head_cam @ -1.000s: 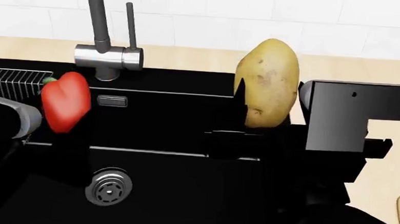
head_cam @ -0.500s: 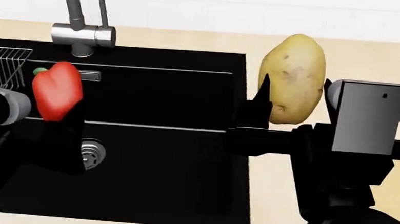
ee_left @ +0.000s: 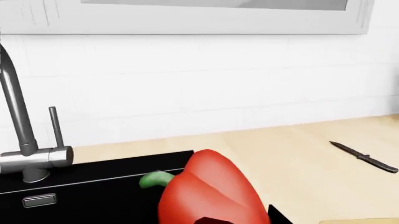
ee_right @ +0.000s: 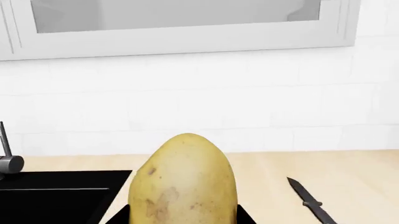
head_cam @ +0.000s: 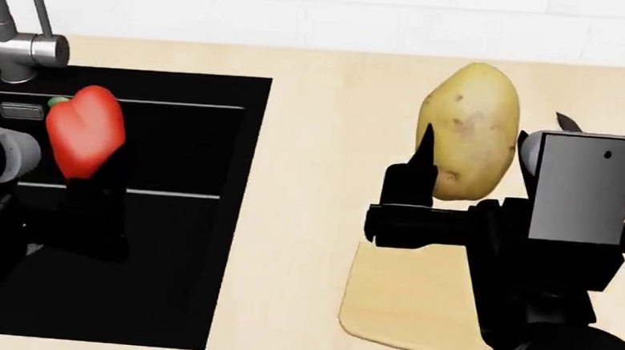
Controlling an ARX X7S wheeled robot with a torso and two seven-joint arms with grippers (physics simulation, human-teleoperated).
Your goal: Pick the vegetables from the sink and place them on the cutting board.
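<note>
The right gripper [head_cam: 456, 194] grips the potato [head_cam: 468, 131] and holds it upright in the right half of the head view, lifted clear of the counter. The left gripper [head_cam: 82, 180], at the left edge of the same view, is clamped on the red pepper [head_cam: 83, 133], which hangs above the sink [head_cam: 181, 240] with its green stem pointing toward the faucet [head_cam: 15, 39] in the upper left corner.

Both vegetables are out of the basin, so the picking half looks done. The cutting board [head_cam: 402, 300] lies bare at the lower centre-right, partly hidden by the right arm, and nothing rests on it. The potato appears to sit above the board's far end, so it seems close to a set-down. The pepper is well apart from the board, across a strip of counter. A knife [ee_right: 309, 201] lies on the counter beyond the potato.
</note>
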